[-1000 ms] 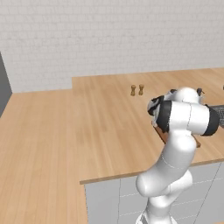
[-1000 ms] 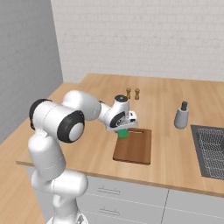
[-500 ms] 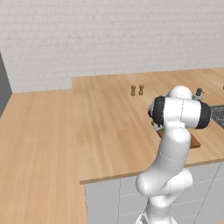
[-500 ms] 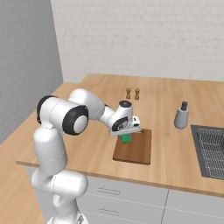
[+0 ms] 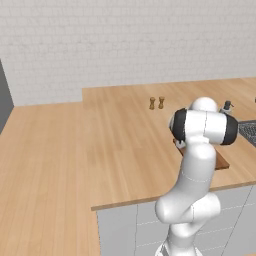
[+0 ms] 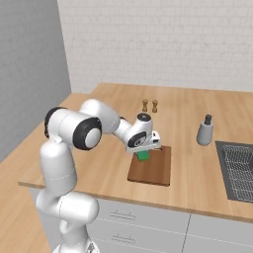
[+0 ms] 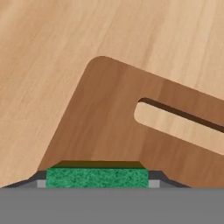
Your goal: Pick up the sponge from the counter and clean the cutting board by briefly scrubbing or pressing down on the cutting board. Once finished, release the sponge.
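Observation:
The green sponge [image 6: 143, 155] is held between my gripper's [image 6: 144, 152] fingers, low over the far-left part of the dark reddish-brown cutting board [image 6: 155, 169]. In the hand view the sponge [image 7: 97, 177] fills the gap between the finger tips, with the cutting board [image 7: 109, 127] and its handle slot close beneath; whether the sponge touches the board I cannot tell. In the left base view my arm hides most of the cutting board [image 5: 223, 163]. The light-wood counter [image 6: 113, 143] lies all around.
Two small brown shakers [image 6: 149, 105] stand behind the board. A grey bottle [image 6: 205, 131] stands to the right, beside the sink [image 6: 241, 169]. Bare counter spreads to the left of the board.
The gripper with the sponge has moved down and a little nearer over the board's left part. The arm's elbow has shifted slightly rightward in the right base view.

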### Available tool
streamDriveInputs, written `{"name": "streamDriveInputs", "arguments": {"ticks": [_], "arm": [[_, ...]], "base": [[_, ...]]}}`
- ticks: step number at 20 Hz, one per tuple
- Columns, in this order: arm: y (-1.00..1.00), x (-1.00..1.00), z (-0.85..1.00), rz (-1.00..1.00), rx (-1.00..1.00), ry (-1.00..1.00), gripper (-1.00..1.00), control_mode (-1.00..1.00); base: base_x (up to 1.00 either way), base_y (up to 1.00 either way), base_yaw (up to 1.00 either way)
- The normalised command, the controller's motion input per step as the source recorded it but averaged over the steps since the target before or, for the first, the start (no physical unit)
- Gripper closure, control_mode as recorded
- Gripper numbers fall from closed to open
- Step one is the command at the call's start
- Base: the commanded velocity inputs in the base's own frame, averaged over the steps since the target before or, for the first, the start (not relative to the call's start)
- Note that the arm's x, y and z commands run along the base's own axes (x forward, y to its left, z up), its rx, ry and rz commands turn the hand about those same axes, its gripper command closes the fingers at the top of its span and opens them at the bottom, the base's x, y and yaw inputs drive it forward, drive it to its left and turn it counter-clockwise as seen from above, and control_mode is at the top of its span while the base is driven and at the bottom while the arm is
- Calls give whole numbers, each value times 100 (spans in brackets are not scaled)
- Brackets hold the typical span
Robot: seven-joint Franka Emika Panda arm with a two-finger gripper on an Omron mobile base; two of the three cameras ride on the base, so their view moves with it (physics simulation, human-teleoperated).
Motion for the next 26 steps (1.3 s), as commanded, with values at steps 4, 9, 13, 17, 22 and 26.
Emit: {"name": "streamDriveInputs", "arguments": {"ticks": [4,9,13,17,22,26], "arm": [[0,18,0,0,0,0,100,-100],[0,36,0,0,0,0,100,-100],[0,38,-9,0,0,1,100,-100],[-7,12,-82,0,0,14,100,-100],[-33,8,-70,0,0,9,100,-100],[-48,9,-6,0,0,0,100,-100]], "base": [[0,0,0],[0,0,0],[0,0,0],[0,0,0],[0,0,0],[0,0,0]]}}
